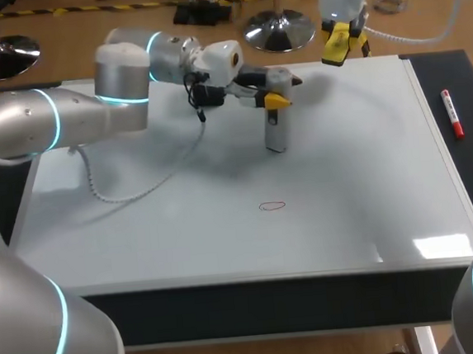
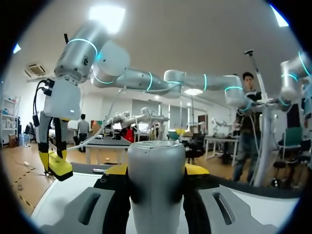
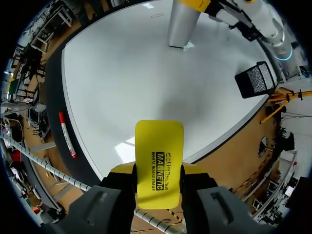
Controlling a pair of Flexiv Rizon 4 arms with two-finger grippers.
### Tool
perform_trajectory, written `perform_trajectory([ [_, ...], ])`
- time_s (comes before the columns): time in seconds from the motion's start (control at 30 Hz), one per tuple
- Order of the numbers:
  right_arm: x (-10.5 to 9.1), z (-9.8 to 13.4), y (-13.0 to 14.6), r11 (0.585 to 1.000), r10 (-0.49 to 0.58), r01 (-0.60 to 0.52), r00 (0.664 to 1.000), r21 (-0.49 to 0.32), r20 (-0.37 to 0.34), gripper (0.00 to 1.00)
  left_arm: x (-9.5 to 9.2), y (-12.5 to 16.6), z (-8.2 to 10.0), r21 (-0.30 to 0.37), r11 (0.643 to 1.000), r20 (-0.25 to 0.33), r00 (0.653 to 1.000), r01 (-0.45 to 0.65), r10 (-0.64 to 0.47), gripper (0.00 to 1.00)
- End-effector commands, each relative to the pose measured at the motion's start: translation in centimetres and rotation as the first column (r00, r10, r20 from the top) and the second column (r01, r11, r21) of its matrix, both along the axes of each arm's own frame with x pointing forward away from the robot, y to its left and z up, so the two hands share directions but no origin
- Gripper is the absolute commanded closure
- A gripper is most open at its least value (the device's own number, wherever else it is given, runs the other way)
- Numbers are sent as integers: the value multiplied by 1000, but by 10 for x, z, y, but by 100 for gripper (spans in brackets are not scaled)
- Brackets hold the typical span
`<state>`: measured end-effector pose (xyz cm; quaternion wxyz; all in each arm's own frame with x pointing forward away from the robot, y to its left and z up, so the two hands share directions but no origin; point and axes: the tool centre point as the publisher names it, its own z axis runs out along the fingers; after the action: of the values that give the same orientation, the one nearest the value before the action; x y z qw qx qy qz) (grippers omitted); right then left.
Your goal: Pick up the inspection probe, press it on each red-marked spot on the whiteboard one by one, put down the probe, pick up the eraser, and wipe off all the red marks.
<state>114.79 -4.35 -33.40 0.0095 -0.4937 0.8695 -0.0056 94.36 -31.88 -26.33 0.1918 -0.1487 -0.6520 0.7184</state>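
The grey inspection probe (image 1: 274, 131) is held upright with its lower end above the whiteboard (image 1: 183, 231), at the far middle. My left gripper (image 1: 275, 101) is shut on its upper part; in the left wrist view the probe (image 2: 156, 185) fills the space between the fingers of the left gripper (image 2: 156, 171). One red oval mark (image 1: 272, 206) lies nearer the front, in front of the probe. My right gripper (image 1: 343, 45) hangs over the board's far edge, shut on the yellow eraser (image 3: 158, 163). From the right wrist, the probe (image 3: 183, 24) is far ahead.
A red marker pen (image 1: 451, 113) lies on the dark table strip right of the whiteboard, also visible as the pen (image 3: 67, 134) in the right wrist view. A white cable (image 1: 138, 186) from my left arm trails over the board's left part.
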Motion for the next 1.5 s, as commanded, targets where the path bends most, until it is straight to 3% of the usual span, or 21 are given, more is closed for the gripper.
perform_trajectory([
  [0.03,1,1,-1,1000,2,-2,1000,-3,-3,100,8,-3,-6,-20,998,-8,999,53,-54,100],
  [1.13,1,1,-1,1000,2,-2,1000,-3,-3,100,9,1,-12,-23,998,-26,998,51,-52,100],
  [1.5,1,1,-1,1000,2,-2,1000,-3,-3,100,6,9,17,-39,998,1,999,48,-48,100],
])
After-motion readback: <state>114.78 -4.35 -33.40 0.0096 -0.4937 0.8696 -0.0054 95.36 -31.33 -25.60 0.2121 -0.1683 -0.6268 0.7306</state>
